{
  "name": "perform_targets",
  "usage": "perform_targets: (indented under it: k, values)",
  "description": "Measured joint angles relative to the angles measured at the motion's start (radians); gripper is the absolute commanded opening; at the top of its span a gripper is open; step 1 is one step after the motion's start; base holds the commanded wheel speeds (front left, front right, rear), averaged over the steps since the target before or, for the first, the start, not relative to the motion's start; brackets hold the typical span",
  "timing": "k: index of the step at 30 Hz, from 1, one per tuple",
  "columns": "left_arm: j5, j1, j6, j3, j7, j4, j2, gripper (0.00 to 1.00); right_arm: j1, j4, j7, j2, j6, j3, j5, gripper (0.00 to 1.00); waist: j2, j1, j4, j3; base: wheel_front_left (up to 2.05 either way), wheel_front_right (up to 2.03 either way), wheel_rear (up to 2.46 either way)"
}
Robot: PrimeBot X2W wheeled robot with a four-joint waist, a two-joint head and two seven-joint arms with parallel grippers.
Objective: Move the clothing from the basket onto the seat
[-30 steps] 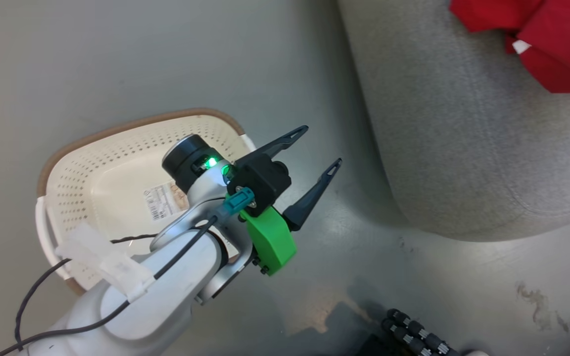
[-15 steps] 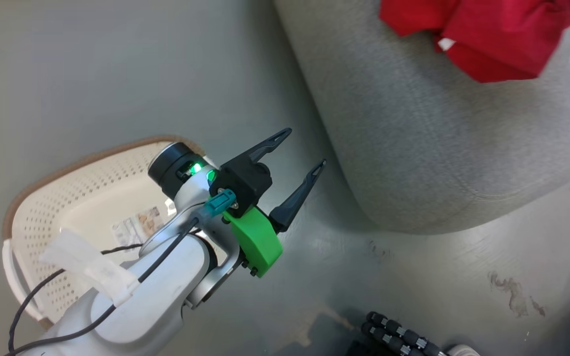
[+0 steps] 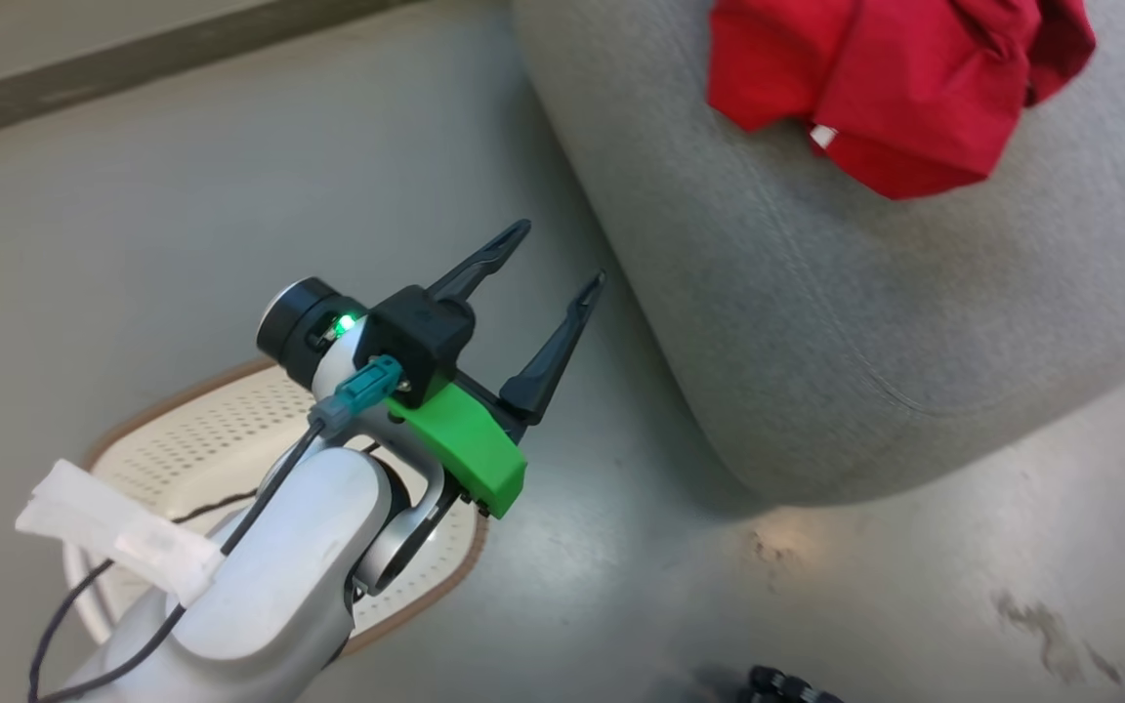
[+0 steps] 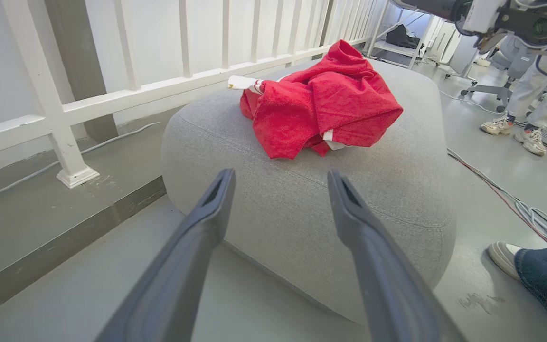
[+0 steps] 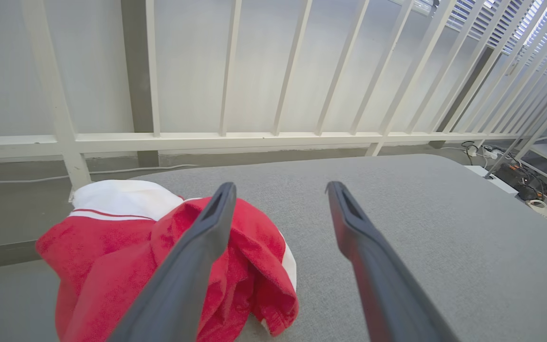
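All visible clothing (image 3: 875,88) sits on the seat (image 3: 816,322), upper right; the basket (image 3: 211,434), lower left, looks empty to me; my left gripper (image 3: 562,252) and right gripper (image 5: 280,186) gape, holding nothing.

glossy grey floor (image 3: 182,195), white railing (image 5: 254,140) before a pale wall (image 5: 188,71).

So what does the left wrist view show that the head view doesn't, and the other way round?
Left wrist view: a white railing behind the seat, cables on the floor, and people's shoes at the right.
Head view: the basket on the floor, partly hidden by the left arm.
Both: the clothing heaped on the seat, and the left gripper open, holding nothing, over the floor beside the seat.
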Motion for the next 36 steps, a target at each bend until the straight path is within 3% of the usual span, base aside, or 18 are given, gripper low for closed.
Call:
perform_targets:
  k: [9, 23, 36]
  values:
    - [-0.047, 0.074, 0.040, 0.065, -0.076, 0.054, -0.009, 1.00, 0.048, -0.058, -0.007, 0.066, 0.030, 0.049, -0.005, 1.00, 0.0000, 0.0000, 0.101, -0.077, 0.00, 0.00, 0.00]
    - [-0.107, 0.218, 0.074, 0.166, -0.123, 0.127, -0.002, 1.00, 0.213, -0.098, -0.007, 0.140, 0.039, 0.067, -0.001, 1.00, 0.0000, 0.0000, 0.272, -0.207, 0.00, 0.00, 0.00]
    - [-0.129, 0.397, 0.096, 0.296, -0.137, 0.172, 0.039, 1.00, 0.466, -0.215, -0.007, 0.227, -0.007, 0.034, 0.033, 1.00, -0.0001, 0.0000, 0.417, -0.370, 0.00, 0.00, 0.00]
